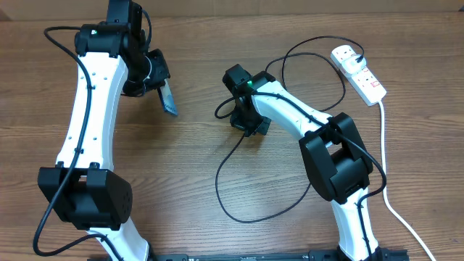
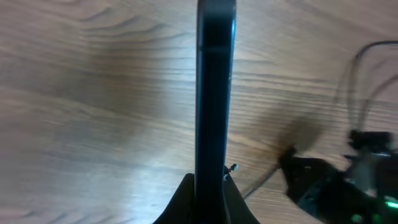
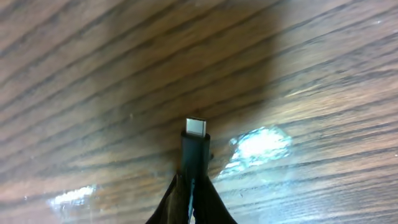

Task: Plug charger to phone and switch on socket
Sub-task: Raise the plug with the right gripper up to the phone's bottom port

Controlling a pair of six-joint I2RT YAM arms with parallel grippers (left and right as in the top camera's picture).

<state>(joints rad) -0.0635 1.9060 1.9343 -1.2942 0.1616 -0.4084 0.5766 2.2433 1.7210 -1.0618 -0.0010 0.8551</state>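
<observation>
The left gripper (image 2: 208, 191) pinches the phone (image 2: 215, 93) edge-up; to its right, the right gripper (image 3: 193, 190) clamps the charger (image 3: 195, 146) just behind its tip.

Wood-grain table (image 1: 217, 80), brown, some glare. Socket (image 1: 360, 75) lies flat at the far right with a white plug (image 1: 346, 54) in it. Its thick cord (image 1: 383, 145) trails down the right side. Black charger (image 1: 217, 181) cable loops loosely over the centre-right tabletop.
</observation>
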